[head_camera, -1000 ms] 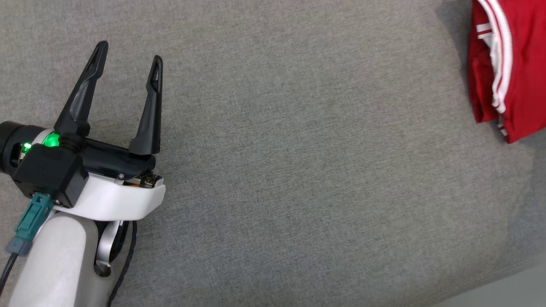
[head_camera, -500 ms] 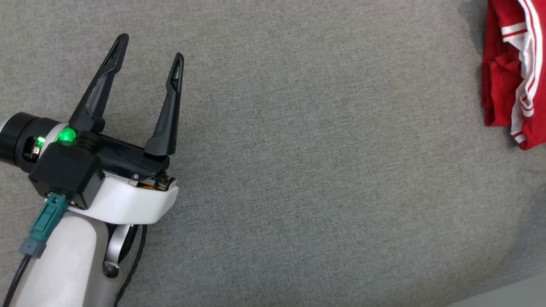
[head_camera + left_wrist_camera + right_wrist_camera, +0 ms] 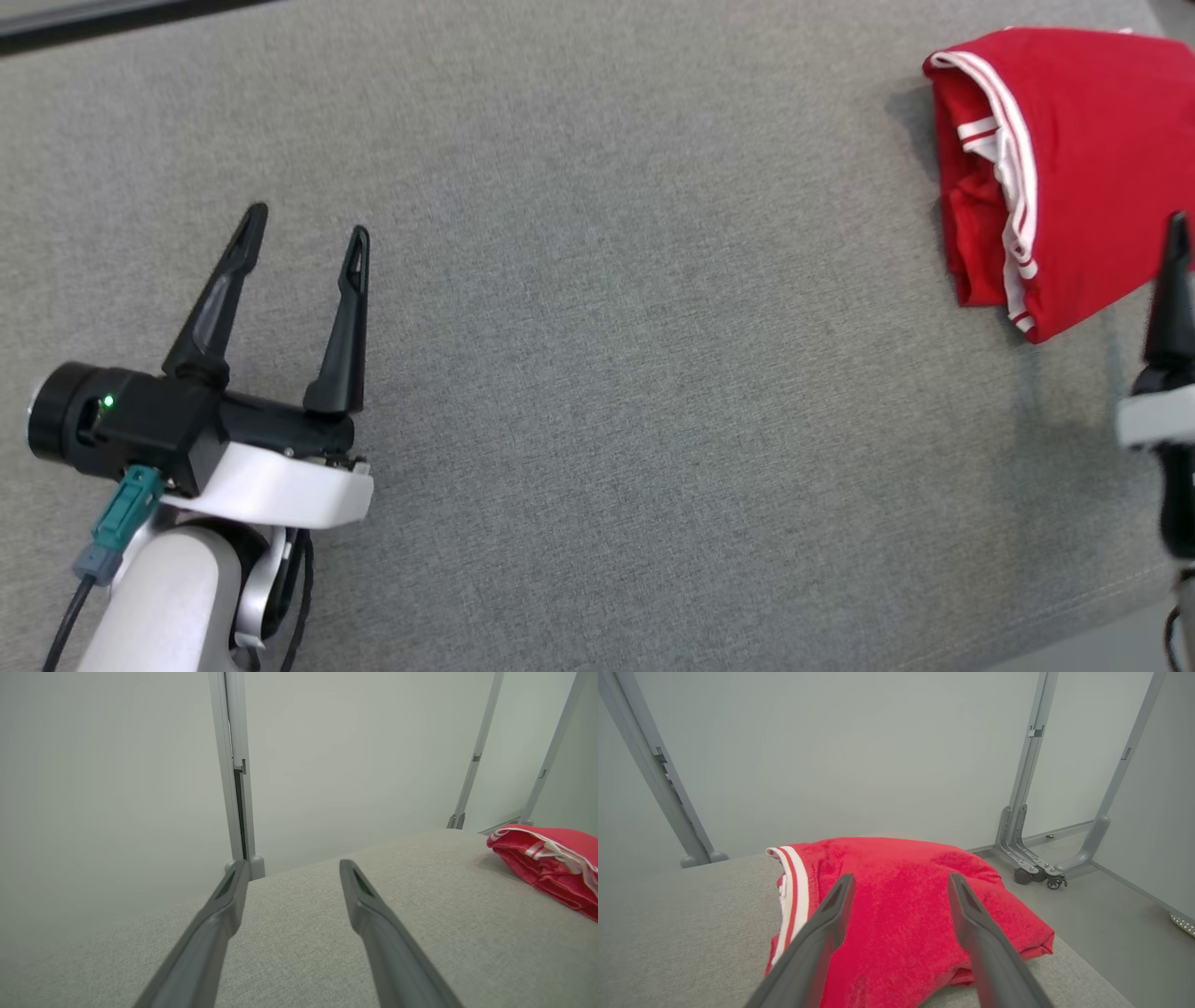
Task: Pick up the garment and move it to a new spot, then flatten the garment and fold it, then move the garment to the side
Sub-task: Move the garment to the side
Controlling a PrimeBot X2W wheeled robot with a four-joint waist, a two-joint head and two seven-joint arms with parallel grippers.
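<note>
**Head view and both wrists: both grippers spread and empty, folded red garment on grey pad**

Left gripper (image 3: 306, 222): fingers parted wide, nothing between them. It sits well apart from the garment (image 3: 1083, 159), on the garment's left side, with its fingers pointing up the head view. In the left wrist view the same two fingers angle out over bare pad, and the garment shows off to their right at the frame edge. A green light shows on the dark wrist housing; a teal plug with a cable hangs below it.

Right gripper (image 3: 901, 877): fingers also set wide apart, gripping nothing. They point straight at the garment from its near side, and red cloth shows in the gap between them. In the head view one of its dark fingers (image 3: 1172, 289) overlaps the garment's near right corner. Whether a tip touches the cloth, cannot tell.

Garment: red with white stripe trim, folded into a compact bundle. The striped edges run along its left side, where the layers show stacked.

Grey fabric pad (image 3: 653, 373): lies under the garment and runs far to the garment's left.

Beyond the garment: pale wall panels, grey metal posts (image 3: 1029, 765), castor feet (image 3: 1034, 870), grey floor to the garment's right.
</note>
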